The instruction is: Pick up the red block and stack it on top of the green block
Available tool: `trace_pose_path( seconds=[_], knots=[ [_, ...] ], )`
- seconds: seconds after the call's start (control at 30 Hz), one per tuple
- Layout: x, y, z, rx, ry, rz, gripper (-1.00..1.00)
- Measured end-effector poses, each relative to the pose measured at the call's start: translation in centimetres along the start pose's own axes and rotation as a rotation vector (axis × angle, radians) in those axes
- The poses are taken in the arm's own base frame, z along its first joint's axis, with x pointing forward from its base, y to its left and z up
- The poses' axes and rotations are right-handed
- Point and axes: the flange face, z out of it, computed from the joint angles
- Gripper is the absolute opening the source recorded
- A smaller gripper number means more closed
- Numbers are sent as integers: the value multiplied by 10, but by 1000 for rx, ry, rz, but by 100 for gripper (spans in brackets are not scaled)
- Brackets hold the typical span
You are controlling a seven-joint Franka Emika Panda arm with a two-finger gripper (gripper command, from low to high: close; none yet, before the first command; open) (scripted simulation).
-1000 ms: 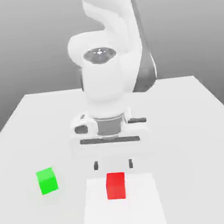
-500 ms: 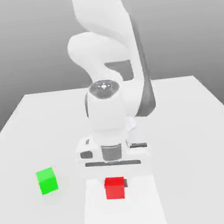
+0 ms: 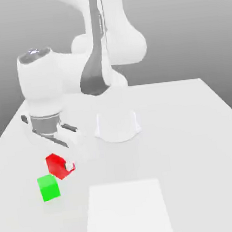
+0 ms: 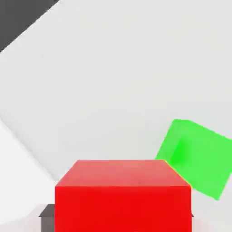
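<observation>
1. Toward the exterior view's left of the table (image 3: 190, 130), you see the gripper (image 3: 62, 167) pinching the red block (image 3: 55, 165), lifted and tilted just above and beside the green block (image 3: 49, 188).
2. In the hand view, your red block (image 4: 122, 195) sits between the fingers, the green block (image 4: 199, 156) on the table beyond.
</observation>
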Motion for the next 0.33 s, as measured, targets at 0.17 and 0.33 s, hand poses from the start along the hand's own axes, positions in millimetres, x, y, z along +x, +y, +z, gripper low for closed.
trace_pose_path(
  seconds=[0.17, 0.33],
  knots=[
    [16, 5, 38, 1, -3, 74, -100],
    [16, 6, 57, 0, -2, 74, 100]
  ],
)
